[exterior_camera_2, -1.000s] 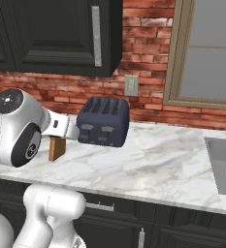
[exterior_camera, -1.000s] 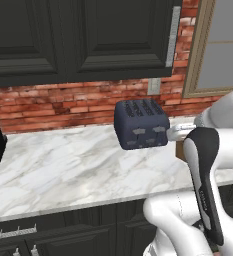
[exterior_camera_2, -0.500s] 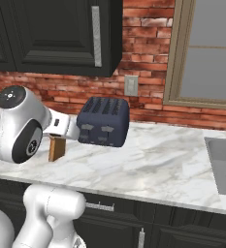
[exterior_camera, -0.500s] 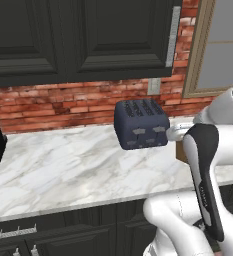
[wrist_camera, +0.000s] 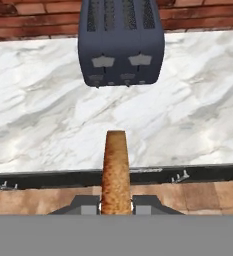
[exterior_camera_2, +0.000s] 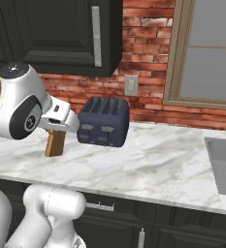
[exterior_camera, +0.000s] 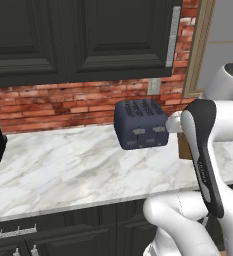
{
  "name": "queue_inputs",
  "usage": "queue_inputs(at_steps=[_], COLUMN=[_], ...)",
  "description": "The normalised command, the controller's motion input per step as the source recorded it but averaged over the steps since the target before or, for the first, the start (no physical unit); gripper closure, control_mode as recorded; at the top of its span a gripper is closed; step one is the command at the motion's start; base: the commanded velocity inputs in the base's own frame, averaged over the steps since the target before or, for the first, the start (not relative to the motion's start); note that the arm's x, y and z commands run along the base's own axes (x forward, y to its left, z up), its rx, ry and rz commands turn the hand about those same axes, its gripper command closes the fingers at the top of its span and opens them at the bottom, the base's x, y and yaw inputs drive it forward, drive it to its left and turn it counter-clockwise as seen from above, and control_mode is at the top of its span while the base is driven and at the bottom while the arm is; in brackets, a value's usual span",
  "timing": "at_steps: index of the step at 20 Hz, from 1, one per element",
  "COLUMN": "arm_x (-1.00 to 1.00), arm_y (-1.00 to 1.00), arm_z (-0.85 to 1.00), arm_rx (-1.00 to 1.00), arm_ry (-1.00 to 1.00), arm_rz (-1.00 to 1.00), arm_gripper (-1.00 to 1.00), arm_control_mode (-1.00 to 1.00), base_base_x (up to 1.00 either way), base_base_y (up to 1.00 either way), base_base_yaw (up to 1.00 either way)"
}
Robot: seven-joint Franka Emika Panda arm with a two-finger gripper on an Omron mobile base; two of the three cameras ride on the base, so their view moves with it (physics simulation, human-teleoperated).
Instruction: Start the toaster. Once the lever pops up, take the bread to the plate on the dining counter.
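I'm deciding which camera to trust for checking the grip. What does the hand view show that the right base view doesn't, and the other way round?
Hand view alone: the gripper shut on the bread, seen edge-on. Right base view alone: the sink at the right, the wall outlet, the dark cabinet and the window. Both: the toaster, the bread, the marble counter and the brick wall.

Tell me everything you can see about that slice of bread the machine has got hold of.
The bread is a thin golden-brown toasted slice, seen edge-on in the hand view, with a crusty, rough-looking surface. The shut gripper pinches its upper end between two dark fingertips, holding it out in the air, off the counter. It points toward the toaster but stays apart from it. Nothing else touches it.
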Motion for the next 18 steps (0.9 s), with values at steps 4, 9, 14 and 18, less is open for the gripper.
queue_inputs(at_steps=[4, 9, 14, 18], arm_x=[-0.01, -0.02, 0.0, -0.02], arm_y=[0.0, 0.0, 0.04, 0.0], arm_z=[0.03, 0.0, 0.0, 0.0], arm_rx=[0.0, -0.02, -0.04, 0.0], arm_ry=[0.06, 0.0, 0.0, 0.0], arm_rz=[0.0, 0.0, 0.0, 0.0], arm_gripper=[1.0, 1.0, 1.0, 1.0], arm_control_mode=[-1.0, -1.0, -1.0, -1.0], base_base_x=[0.0, 0.0, 0.0, 0.0], base_base_y=[0.0, 0.0, 0.0, 0.0], base_base_yaw=[0.0, 0.0, 0.0, 0.0])
